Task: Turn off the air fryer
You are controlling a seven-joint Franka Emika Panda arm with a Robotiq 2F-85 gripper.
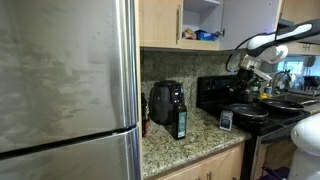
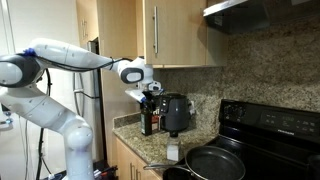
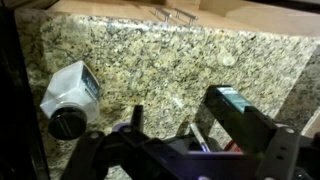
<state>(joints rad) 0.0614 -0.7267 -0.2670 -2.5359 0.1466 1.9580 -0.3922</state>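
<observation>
Kitchen counter, as seen from the room:

- Air fryer (image 1: 165, 101) – squat, glossy black, standing upright on the granite counter (image 1: 195, 146) against the backsplash. The steel fridge (image 1: 65, 80) is at its nine o'clock and the black stove (image 1: 214, 92) at its three o'clock. It also shows in an exterior view (image 2: 177, 112), below the wooden wall cabinets (image 2: 180, 35).
- Slim dark bottle with a green label (image 1: 180, 123) – upright, just beside the fryer at its five o'clock, toward the counter's front edge.
- Small white jar with a black cap (image 3: 68, 96) – on the granite, at nine o'clock in the wrist view. In an exterior view (image 1: 226, 120) it stands near the stove's edge.
- Frying pan (image 2: 215, 162) – on the stove, at five o'clock from the fryer.
- Gripper (image 2: 150, 92) – held in the air on the outstretched white arm (image 2: 75, 55). It hangs at ten o'clock from the fryer, above the bottle, and is clear of both. In the wrist view its dark frame fills the six o'clock edge, blurred – I cannot tell how far apart its fingers are, and nothing can be seen held in them.
</observation>
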